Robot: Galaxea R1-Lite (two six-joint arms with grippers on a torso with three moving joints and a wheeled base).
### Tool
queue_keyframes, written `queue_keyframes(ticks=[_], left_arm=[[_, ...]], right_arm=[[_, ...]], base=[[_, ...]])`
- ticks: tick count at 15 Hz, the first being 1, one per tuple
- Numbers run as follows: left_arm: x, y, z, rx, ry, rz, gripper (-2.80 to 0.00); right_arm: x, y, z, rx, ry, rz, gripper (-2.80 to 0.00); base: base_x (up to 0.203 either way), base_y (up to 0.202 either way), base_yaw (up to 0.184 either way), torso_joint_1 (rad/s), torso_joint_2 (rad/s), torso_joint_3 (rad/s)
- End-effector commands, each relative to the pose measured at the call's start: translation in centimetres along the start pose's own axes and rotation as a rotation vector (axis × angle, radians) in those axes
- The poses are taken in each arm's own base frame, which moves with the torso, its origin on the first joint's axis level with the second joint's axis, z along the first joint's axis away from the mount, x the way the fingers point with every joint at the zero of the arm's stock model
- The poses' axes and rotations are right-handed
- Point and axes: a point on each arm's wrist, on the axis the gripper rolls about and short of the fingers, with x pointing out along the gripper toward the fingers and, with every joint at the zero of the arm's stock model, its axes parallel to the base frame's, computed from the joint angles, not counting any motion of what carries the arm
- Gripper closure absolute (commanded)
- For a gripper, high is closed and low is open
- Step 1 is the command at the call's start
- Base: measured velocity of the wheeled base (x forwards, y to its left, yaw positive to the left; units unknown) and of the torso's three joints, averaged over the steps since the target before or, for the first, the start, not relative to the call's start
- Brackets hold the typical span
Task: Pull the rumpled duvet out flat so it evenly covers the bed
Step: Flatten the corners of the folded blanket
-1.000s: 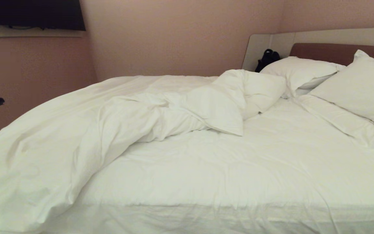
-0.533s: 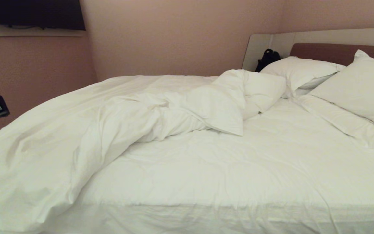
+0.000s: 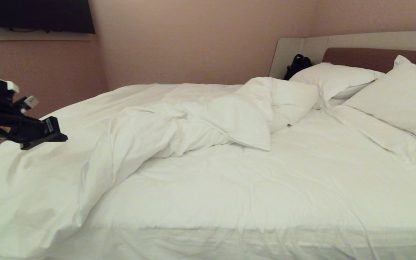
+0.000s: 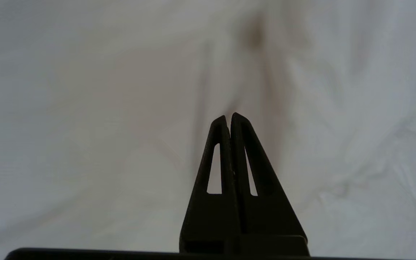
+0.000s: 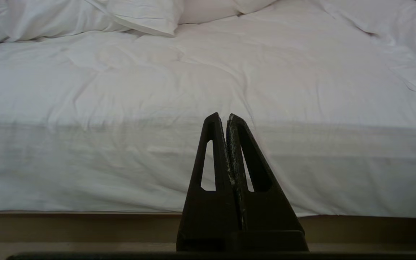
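Currently, by label:

Duvet: the duvet (image 3: 85, 151) is bunched over the 9 o'clock half of the bed (image 3: 251, 238), with a folded-back flap (image 3: 244, 122) near the middle; the 3 o'clock half is left uncovered.
Pillows: the pillows (image 3: 399, 97) are seen at 2 o'clock by the headboard (image 3: 367, 57).
Left gripper: the left gripper (image 3: 58, 136) is held clenched and empty above the duvet at 9 o'clock, apart from the cloth.
Right gripper: the right gripper (image 5: 226, 116) is parked low before the bed's near side, fingers pressed together, nothing held.
Step in hand: the left gripper is being brought to the duvet for a grasp.
Doing it well: the jaws should be opened before contact, an edge or the flap pinched rather than the middle, and the sheet (image 3: 265, 187) beneath left out of the pinch; the pull is best made low toward 3 o'clock.
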Motion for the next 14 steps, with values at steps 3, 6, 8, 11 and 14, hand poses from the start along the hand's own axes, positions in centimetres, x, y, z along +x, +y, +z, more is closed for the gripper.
queue_keyframes(ticks=[3, 6, 8, 11, 14], left_arm=[[0.1, -3.9, -0.9, 0.016, 0.027, -0.067, 0.0], [1.3, -7.9, -0.6, 0.006, 0.022, -0.144, 0.0], [2.3, -8.6, -0.3, 0.014, 0.016, -0.159, -2.8], [4.1, -9.0, 0.2, 0.03, -0.001, -0.142, -2.8], [5.0, -8.6, 0.4, 0.04, -0.026, -0.075, -2.8]], right_arm=[[0.0, 0.0, 0.0, 0.0, 0.0, 0.001, 0.0], [0.0, 0.0, 0.0, 0.0, 0.0, 0.001, 0.0], [0.0, 0.0, 0.0, 0.0, 0.0, -0.001, 0.0], [0.0, 0.0, 0.0, 0.0, 0.0, -0.001, 0.0], [0.0, 0.0, 0.0, 0.0, 0.0, 0.001, 0.0]], base=[[0.0, 0.0, 0.0, 0.0, 0.0, 0.0], [0.0, 0.0, 0.0, 0.0, 0.0, 0.0], [0.0, 0.0, 0.0, 0.0, 0.0, 0.0], [0.0, 0.0, 0.0, 0.0, 0.0, 0.0], [0.0, 0.0, 0.0, 0.0, 0.0, 0.0]])
